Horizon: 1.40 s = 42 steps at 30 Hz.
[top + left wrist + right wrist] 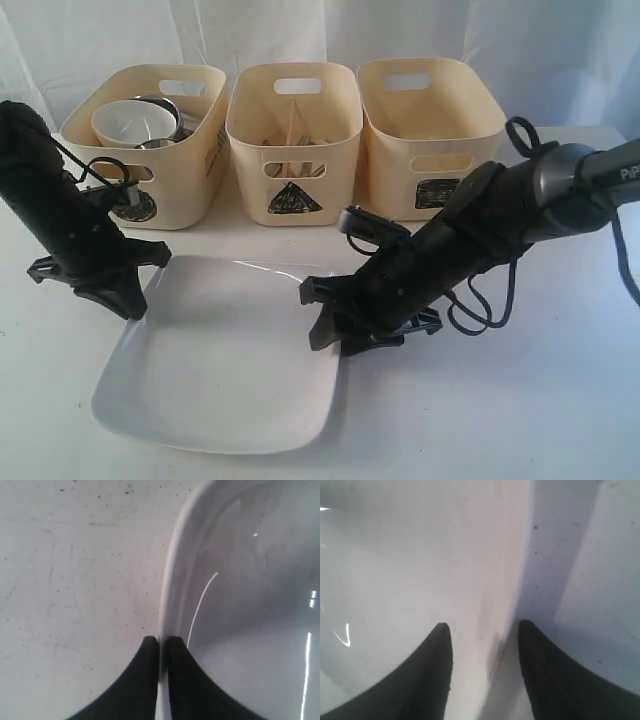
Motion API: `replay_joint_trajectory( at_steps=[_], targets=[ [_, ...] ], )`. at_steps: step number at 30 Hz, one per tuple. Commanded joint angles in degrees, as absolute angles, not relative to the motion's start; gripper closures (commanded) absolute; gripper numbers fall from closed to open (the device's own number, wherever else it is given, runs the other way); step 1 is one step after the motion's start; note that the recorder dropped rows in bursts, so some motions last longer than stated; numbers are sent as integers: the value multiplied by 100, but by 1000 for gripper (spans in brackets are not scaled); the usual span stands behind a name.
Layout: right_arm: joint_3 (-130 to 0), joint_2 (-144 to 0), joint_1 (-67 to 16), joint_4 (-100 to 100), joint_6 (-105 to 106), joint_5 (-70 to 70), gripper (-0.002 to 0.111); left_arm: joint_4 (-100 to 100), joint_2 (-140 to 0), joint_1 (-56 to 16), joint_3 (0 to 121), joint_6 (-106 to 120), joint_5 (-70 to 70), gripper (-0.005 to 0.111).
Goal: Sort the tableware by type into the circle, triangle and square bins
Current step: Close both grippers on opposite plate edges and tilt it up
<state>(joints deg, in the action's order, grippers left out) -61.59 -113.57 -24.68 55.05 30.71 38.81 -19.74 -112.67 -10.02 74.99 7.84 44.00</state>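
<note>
Left wrist view shows the left gripper point(159, 641) pinched narrow on one rim of the large white square plate point(240, 610); the right gripper point(482, 627) stands wide, straddling the opposite rim. The plate lies on the bench point(560, 410) between both arms, the square bin point(425, 130) beyond its far right corner.

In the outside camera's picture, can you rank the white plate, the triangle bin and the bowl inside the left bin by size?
1. white plate, though it is nearest the camera
2. triangle bin
3. bowl, partly hidden by its bin
</note>
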Motion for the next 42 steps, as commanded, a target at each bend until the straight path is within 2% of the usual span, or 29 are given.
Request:
replay_joint_trajectory(
  at_steps=[1, 3, 5, 8, 42],
  targets=[
    [-6156, -11499, -2774, 5482, 3051, 3593, 68, -2094, -11199, -1010, 7465, 751, 4376, 107],
    [-6156, -11511, -2871, 5482, 2947, 3488, 74, -2094, -11199, -1010, 7465, 751, 4376, 107],
    [-6176, -11511, -2954, 5509, 2917, 3449, 85, -2094, -11199, -1010, 7465, 764, 4375, 107],
    [-6228, -11522, -2982, 5610, 2912, 3469, 108, -2094, -11199, -1010, 7465, 764, 4375, 107],
    [-6540, -11475, -2995, 5679, 2825, 3569, 108, -2569, -11162, -1010, 7476, 1065, 4461, 107]
  ],
)
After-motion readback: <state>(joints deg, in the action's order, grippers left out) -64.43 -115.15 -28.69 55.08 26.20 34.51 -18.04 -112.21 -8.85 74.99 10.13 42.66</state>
